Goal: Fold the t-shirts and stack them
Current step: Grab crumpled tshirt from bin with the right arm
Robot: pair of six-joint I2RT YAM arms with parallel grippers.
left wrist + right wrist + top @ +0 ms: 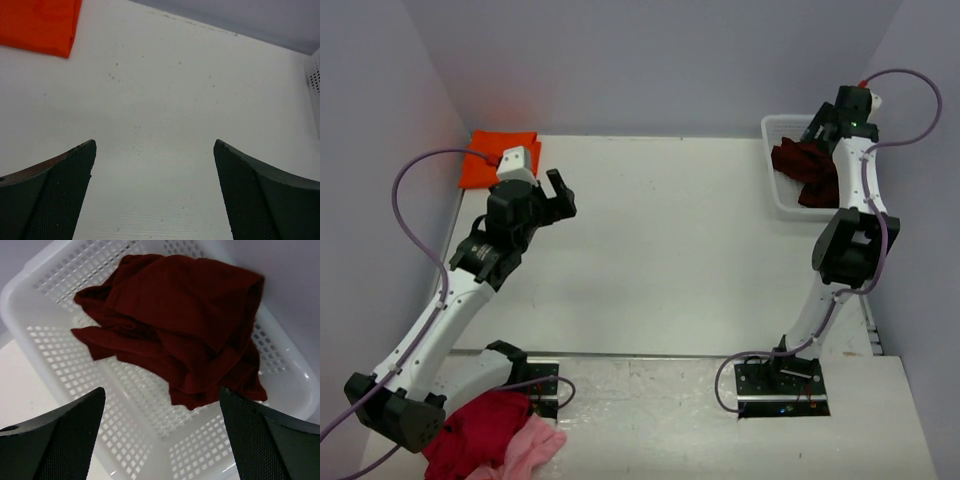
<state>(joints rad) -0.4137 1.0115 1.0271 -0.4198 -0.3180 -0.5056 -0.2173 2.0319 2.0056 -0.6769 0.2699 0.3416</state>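
Note:
The bright orange t-shirt (492,158) lies folded flat at the table's far left corner; its corner shows in the left wrist view (40,22). The dark maroon t-shirt (805,170) lies crumpled in a white perforated basket (775,130) at the far right. My left gripper (563,195) is open and empty above bare table, right of and nearer than the orange shirt (155,195). My right gripper (817,130) is open and empty, hovering over the basket (65,350) just above the maroon shirt (185,325), without touching it (162,435).
A crimson-red garment (475,430) and a light pink garment (535,450) lie heaped by the left arm's base at the near edge. Walls close the table at the back and both sides. The basket's edge shows in the left wrist view (315,75).

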